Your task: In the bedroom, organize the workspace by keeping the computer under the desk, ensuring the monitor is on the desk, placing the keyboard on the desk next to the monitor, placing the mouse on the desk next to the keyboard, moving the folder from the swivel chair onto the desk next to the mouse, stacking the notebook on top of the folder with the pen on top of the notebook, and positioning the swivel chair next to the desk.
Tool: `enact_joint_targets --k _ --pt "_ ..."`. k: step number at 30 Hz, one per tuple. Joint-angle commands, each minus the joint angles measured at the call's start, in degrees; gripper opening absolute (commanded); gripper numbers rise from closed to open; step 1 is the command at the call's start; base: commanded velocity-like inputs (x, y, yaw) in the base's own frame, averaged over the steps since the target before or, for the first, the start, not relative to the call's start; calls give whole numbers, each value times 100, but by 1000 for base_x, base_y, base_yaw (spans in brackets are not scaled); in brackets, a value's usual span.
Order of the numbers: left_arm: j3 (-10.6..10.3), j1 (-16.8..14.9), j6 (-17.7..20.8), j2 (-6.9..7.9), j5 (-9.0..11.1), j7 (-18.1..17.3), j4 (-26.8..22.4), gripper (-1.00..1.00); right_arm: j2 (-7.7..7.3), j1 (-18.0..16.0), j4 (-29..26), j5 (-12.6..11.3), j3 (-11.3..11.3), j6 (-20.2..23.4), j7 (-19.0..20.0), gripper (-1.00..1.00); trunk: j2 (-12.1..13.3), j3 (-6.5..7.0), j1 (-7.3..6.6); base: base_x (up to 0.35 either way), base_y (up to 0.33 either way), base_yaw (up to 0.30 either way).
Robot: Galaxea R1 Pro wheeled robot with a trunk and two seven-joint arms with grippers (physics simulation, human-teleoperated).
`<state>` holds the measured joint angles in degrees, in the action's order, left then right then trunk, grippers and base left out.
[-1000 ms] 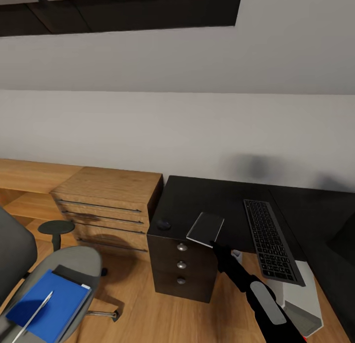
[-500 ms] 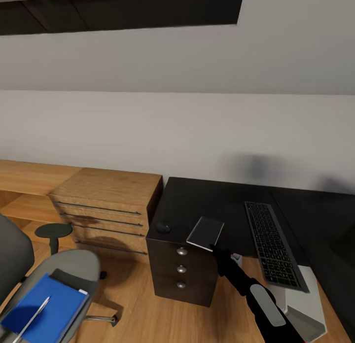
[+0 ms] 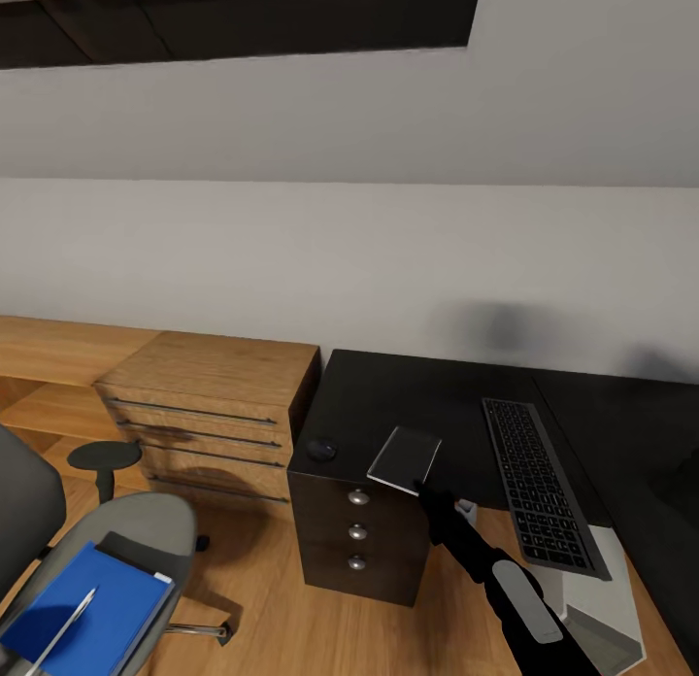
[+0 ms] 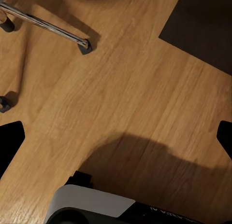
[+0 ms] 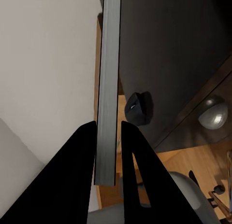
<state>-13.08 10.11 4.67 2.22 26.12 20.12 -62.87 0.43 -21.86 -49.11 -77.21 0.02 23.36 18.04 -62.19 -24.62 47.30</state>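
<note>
My right gripper is shut on the small dark grey notebook, holding it tilted over the front edge of the black desk. The right wrist view has the notebook edge-on between the fingers, with the black mouse beyond. The mouse sits on the desk's left corner and the keyboard lies to the right. The blue folder with the pen on it rests on the swivel chair. The computer stands under the desk. My left gripper hangs open over the floor. The monitor is out of view.
A light wooden drawer cabinet stands left of the desk against the white wall. The desk's black drawers have silver knobs. The chair's chrome leg and a castor lie on the wooden floor.
The whole head view has shifted slightly, so the camera moved. The right gripper still holds the notebook in the same place over the desk's front edge.
</note>
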Motion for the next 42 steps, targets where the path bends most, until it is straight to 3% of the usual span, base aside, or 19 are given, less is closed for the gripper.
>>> enact_joint_targets --k 1,2,21,42 --pt "-19 0 22 7 34 44 -15 100 1 -3 3 -57 -2 28 15 -100 -4 -5 1 0 0 0" --pt "-19 0 22 7 34 45 -15 100 1 -3 4 -57 -2 28 15 100 -4 -5 1 0 0 0" --pt "-20 0 17 7 34 45 -15 100 1 -3 2 -57 -2 28 15 100 -4 -5 1 -5 0 0" --pt "-27 0 17 4 34 44 -15 100 -8 -3 0 -57 -2 28 15 100 -4 -5 1 -148 0 0"
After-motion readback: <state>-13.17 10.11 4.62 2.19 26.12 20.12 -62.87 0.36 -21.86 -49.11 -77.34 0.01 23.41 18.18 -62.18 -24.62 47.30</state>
